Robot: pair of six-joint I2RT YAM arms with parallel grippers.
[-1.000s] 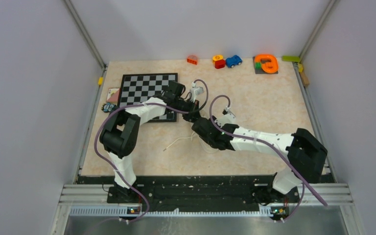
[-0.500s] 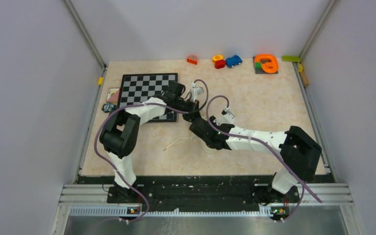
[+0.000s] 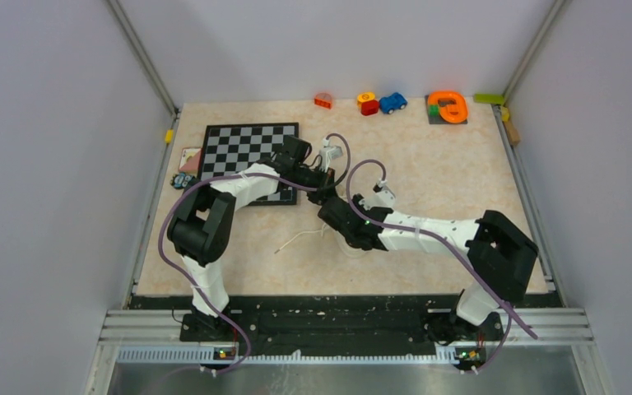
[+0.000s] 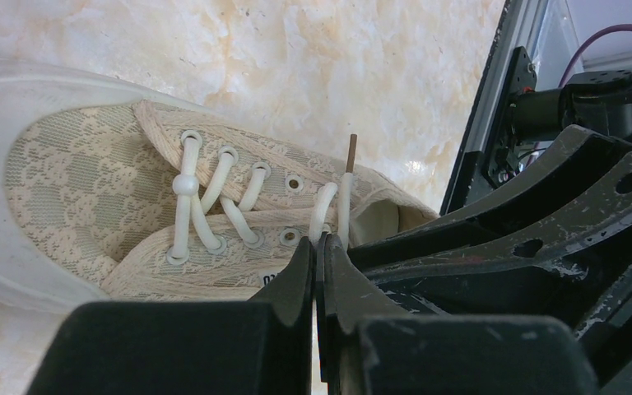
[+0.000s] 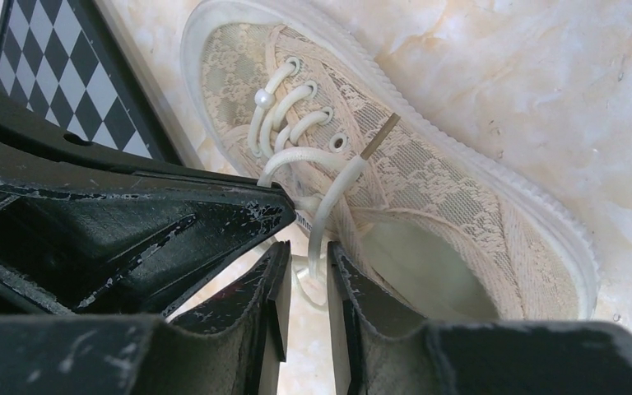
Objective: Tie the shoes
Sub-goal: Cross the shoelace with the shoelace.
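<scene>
The cream lace-patterned shoe [image 4: 90, 189] lies on the marble-look tabletop, its laces threaded through the eyelets and untied. My left gripper [image 4: 321, 243] is shut on a white lace [image 4: 344, 193] with a brown tip, right at the shoe's top eyelets. My right gripper [image 5: 307, 251] hangs beside the shoe [image 5: 461, 189] opening, jaws narrowly apart with a strand of lace [image 5: 322, 216] running between them. From above, both grippers [image 3: 327, 197] [image 3: 331, 217] meet over the shoe and hide most of it. A loose lace end [image 3: 300, 239] trails left on the table.
The chessboard [image 3: 247, 144] lies just left of the shoe, close to its toe [image 5: 58, 74]. Toys line the far edge: a red block [image 3: 323, 100], a blue car [image 3: 392, 102], an orange piece [image 3: 448, 107]. Small items sit by the board's left side [image 3: 188, 160].
The right arm has shifted slightly left toward the shoe, and its jaws have narrowed around the lace strand. The left arm has stayed put, still shut.
</scene>
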